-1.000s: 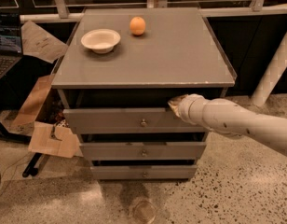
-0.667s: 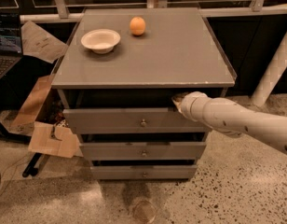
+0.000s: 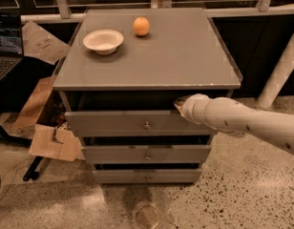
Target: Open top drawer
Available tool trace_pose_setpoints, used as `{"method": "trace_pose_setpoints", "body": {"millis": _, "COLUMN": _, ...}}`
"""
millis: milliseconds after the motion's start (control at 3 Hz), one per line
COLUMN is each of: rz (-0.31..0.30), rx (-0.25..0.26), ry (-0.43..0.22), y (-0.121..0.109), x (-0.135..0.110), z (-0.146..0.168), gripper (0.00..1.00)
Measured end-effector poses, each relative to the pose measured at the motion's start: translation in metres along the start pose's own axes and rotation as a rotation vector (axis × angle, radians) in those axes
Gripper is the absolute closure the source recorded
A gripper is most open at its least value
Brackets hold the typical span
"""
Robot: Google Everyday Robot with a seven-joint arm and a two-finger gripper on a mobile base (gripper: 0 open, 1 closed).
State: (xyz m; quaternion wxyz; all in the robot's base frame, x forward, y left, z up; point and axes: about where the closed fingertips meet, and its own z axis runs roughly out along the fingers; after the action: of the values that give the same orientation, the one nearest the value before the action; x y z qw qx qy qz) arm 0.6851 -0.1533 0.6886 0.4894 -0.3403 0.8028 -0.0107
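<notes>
Camera view: top drawer (image 3: 113, 123) sits directly under the worktop's (image 3: 185, 61) front edge, front face standing proud of the cabinet with a dark gap above it, so I'd call it partly open, not fully. Arm comes in from the right; pincer (image 3: 179, 104) is at the drawer front's upper lip, right of the centre knob (image 3: 147, 125), below the worktop's front-right corner. Can't tell whether it's released or clenched, the wrist hides it. Knob itself is untouched. Middle drawer (image 3: 147, 154) and bottom drawer (image 3: 147, 176) look unaddressed. Bowl (image 3: 103, 41) and orange (image 3: 141, 26) sit near the worktop's back edge, left of centre, out of the way. Left to do: more outward travel on the drawer, then let go.
</notes>
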Motion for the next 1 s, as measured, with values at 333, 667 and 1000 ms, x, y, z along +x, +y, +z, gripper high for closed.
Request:
{"method": "trace_pose_setpoints", "body": {"millis": 333, "rz": -0.093, "rx": -0.025, "ry": 0.055, "y": 0.0074, "x": 0.0055, "z": 0.0019, "gripper": 1.0}}
{"method": "trace_pose_setpoints", "body": {"millis": 667, "rz": -0.103, "rx": -0.028, "ry": 0.06, "y": 0.0067, "x": 0.0035, "z": 0.002, "gripper": 1.0}}
{"method": "trace_pose_setpoints", "body": {"millis": 1000, "rz": -0.157, "rx": -0.065, "ry": 0.088, "y": 0.0053, "x": 0.0064, "z": 0.0047, "gripper": 1.0}}
